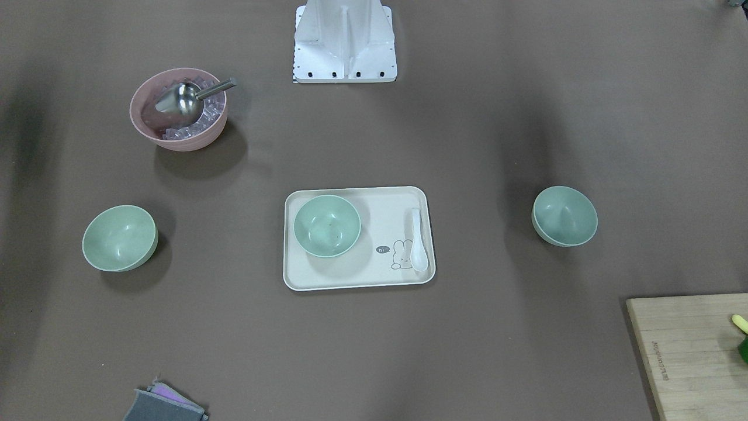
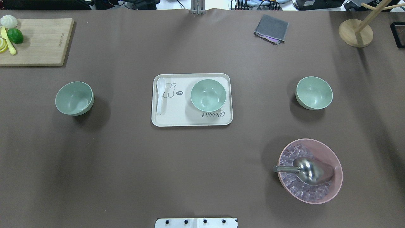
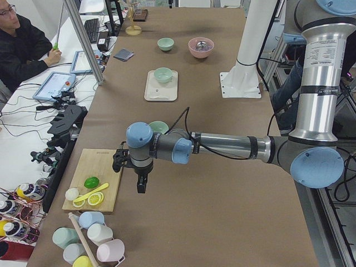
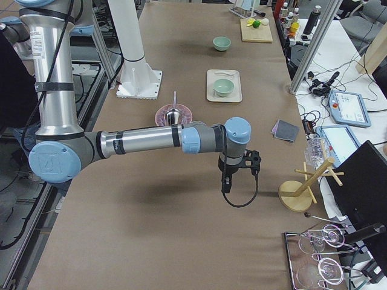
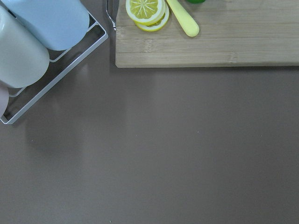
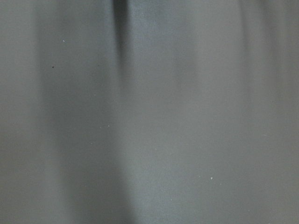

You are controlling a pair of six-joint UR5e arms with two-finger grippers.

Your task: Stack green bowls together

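Observation:
Three pale green bowls stand apart and upright. One (image 2: 74, 98) is on the table at my left, one (image 2: 208, 95) on the cream tray (image 2: 177, 114) in the middle, one (image 2: 314, 92) on the table at my right. From the front they show, from left to right, as my right bowl (image 1: 564, 215), the tray bowl (image 1: 326, 225) and my left bowl (image 1: 120, 237). My left gripper (image 3: 142, 186) hangs over the table by the cutting board, well off the bowls. My right gripper (image 4: 225, 184) hangs past the right bowl. I cannot tell whether either is open or shut.
A pink bowl (image 2: 338, 171) with ice and a metal scoop (image 2: 303, 169) stands near right. A white spoon (image 2: 160, 95) lies on the tray. A cutting board (image 2: 38, 41) with lemon and lime is far left. A grey cloth (image 2: 271, 28) and a wooden stand (image 2: 355, 32) are far right.

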